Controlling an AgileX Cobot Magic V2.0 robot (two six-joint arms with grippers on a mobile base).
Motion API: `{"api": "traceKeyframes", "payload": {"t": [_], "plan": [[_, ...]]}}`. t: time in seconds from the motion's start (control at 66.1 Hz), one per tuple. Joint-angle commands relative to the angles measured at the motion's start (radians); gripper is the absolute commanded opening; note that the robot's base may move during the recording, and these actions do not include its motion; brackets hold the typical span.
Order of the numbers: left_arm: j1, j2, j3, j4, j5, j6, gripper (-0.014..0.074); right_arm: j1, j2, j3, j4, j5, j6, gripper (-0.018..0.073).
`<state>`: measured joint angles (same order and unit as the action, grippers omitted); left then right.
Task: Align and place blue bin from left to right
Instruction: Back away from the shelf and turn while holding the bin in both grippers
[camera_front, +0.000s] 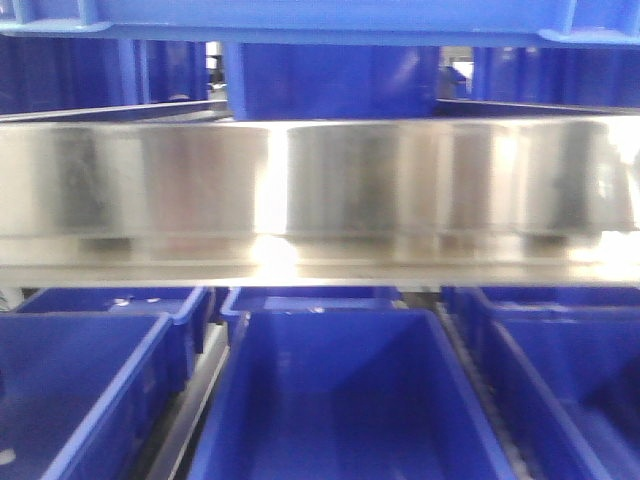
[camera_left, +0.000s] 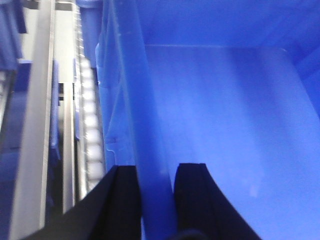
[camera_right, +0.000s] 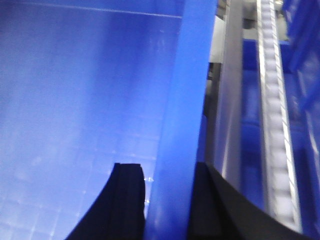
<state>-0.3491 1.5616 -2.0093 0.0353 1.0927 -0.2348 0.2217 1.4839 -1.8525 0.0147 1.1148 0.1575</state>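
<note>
Both arms on the blue bin (camera_left: 225, 125), one per side wall. Left gripper (camera_left: 156, 167) straddles the left wall at the bottom centre of its wrist view. One black finger is outside and one inside, and both are pressed to the plastic, pinching the wall. Right gripper (camera_right: 167, 167) does the same on the opposite wall, its fingers clamped either side of the thick rim. The bin's open floor lies between the two grippers. Its long axis runs away from them, up both wrist frames and into the rack. Neither arm is nearer, as each holds its own side at the near end. A roller track (camera_left: 90, 125) lies just left of the left wall. A steel rail (camera_right: 227, 100) stands just right of the right wall. In the front view I judge the held bin to be the one across the top edge, above the crossbar (camera_front: 320, 190), though no gripper shows there. Neighbour bins (camera_front: 570, 380) sit at lower right, so a rightward shift needs the walls kept parallel to the rail, both arms moving together.
</note>
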Motion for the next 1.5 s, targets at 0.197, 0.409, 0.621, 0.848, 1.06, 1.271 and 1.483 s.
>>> {"api": "traceKeyframes", "payload": {"t": [0.197, 0.409, 0.621, 0.848, 1.06, 1.271, 1.483], "plan": [[-0.006, -0.021, -0.02, -0.02, -0.096, 0.013, -0.0111, -0.002, -0.028, -0.012, 0.021, -0.098, -0.016, -0.0068], [-0.006, -0.021, -0.02, -0.02, -0.096, 0.013, -0.0111, -0.002, -0.028, -0.012, 0.021, -0.098, -0.016, -0.0068], [-0.006, -0.021, -0.02, -0.02, -0.096, 0.013, -0.0111, -0.002, -0.028, -0.012, 0.021, -0.098, -0.016, -0.0068], [-0.006, -0.021, -0.02, -0.02, -0.096, 0.013, -0.0111, -0.002, -0.028, -0.012, 0.021, -0.098, -0.016, -0.0068], [-0.006, -0.021, -0.02, -0.02, -0.096, 0.013, -0.0111, -0.002, -0.028, -0.012, 0.021, -0.098, -0.016, -0.0068], [-0.006, -0.021, -0.02, -0.021, -0.098, 0.013, -0.0111, -0.002, -0.028, -0.012, 0.021, -0.098, -0.016, -0.0068], [-0.006, -0.021, -0.02, -0.024, -0.097, 0.013, -0.0111, -0.002, -0.028, -0.012, 0.021, -0.098, -0.016, -0.0068]]}}
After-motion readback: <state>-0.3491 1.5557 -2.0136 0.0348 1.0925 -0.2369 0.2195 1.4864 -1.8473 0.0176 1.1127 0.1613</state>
